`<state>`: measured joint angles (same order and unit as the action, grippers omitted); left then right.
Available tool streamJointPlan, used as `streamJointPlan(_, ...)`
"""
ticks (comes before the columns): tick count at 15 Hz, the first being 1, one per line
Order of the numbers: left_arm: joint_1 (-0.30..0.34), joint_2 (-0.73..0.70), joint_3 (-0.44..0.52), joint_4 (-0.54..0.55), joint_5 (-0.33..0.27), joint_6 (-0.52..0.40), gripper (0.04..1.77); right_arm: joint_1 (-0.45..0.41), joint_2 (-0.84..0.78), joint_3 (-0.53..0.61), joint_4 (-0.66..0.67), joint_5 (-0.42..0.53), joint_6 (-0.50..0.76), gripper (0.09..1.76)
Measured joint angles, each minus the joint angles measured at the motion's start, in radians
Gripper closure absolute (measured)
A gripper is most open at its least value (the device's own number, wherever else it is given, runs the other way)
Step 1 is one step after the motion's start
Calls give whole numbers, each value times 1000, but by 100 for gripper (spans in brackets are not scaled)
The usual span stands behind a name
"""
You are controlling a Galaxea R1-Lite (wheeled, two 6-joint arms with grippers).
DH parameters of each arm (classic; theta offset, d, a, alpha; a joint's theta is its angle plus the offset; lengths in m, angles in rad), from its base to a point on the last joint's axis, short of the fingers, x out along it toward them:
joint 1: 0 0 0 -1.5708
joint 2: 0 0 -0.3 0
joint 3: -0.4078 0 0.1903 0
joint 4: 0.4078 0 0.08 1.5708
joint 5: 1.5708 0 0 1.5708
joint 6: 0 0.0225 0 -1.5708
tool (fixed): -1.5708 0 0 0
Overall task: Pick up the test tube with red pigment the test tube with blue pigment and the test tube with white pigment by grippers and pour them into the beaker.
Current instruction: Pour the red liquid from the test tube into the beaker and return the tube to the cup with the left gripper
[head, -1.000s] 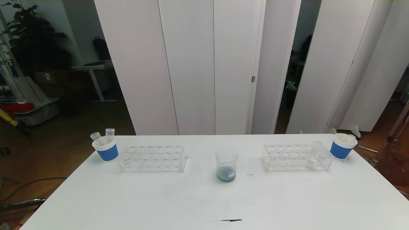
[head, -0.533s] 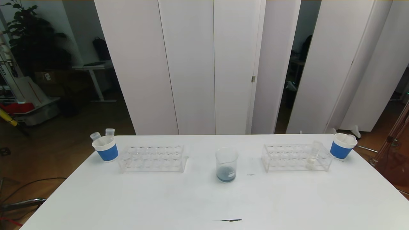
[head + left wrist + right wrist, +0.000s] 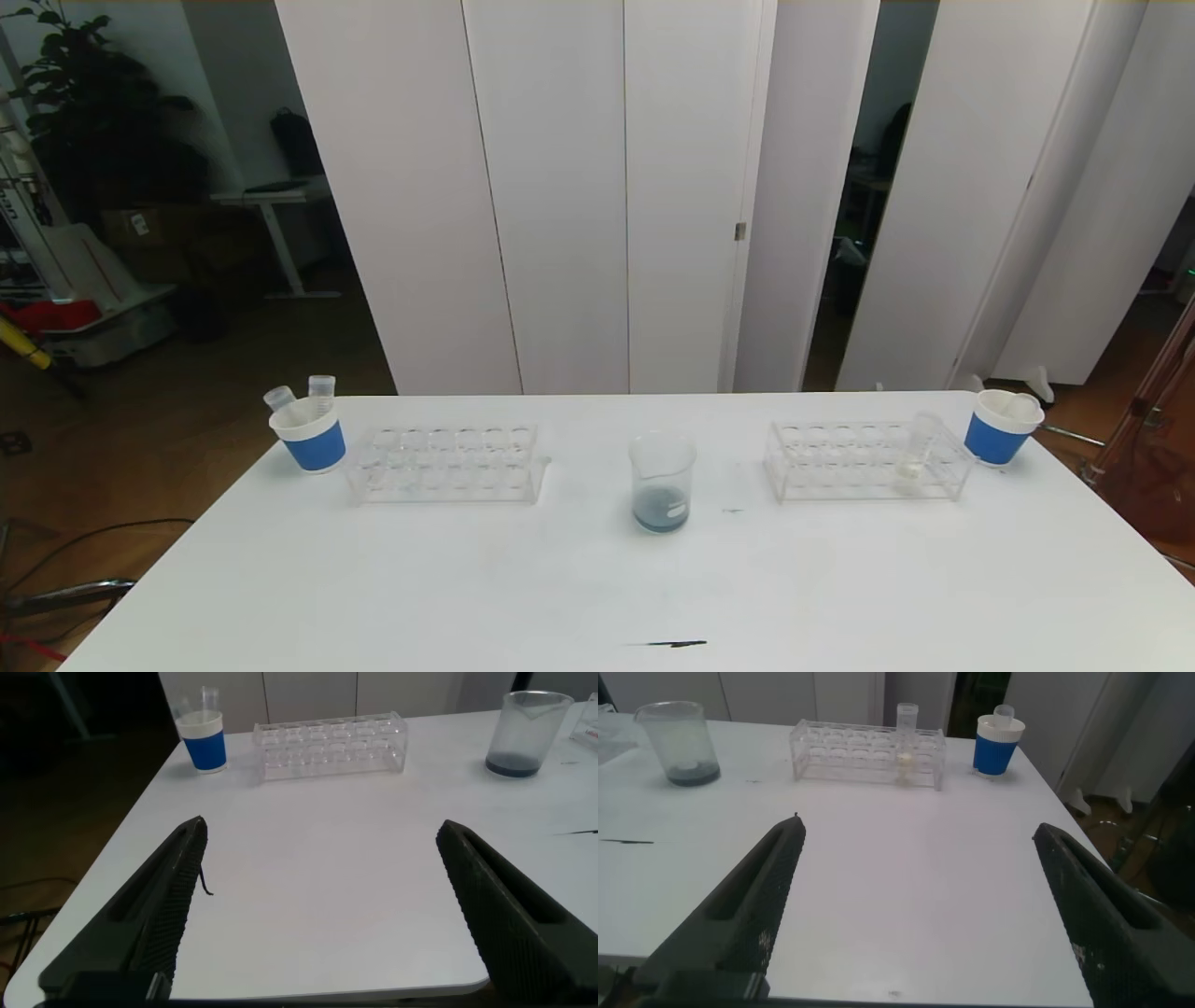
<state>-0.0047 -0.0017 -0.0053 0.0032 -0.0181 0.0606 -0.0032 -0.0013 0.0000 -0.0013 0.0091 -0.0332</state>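
The beaker [image 3: 663, 481] stands mid-table with dark blue-grey pigment at its bottom; it also shows in the left wrist view [image 3: 528, 733] and the right wrist view [image 3: 677, 742]. The test tube with white pigment [image 3: 920, 453] stands upright in the right clear rack [image 3: 840, 462], also seen in the right wrist view [image 3: 905, 742]. No tube with blue or red pigment is in view. My left gripper [image 3: 321, 826] and right gripper [image 3: 919, 827] are open and empty, low over the table's near edge, outside the head view.
An empty clear rack [image 3: 446, 462] stands left of the beaker. A blue-banded paper cup [image 3: 308, 439] at far left holds two empty tubes. Another such cup [image 3: 999, 425] at far right holds a tube. A thin black mark [image 3: 667, 644] lies near the front edge.
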Motion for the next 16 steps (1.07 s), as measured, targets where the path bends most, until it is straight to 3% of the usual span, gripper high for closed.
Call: streamJointPlan(16,0,-1,4,-2,1,-1,6,0,0,0,0,7,-2,10)
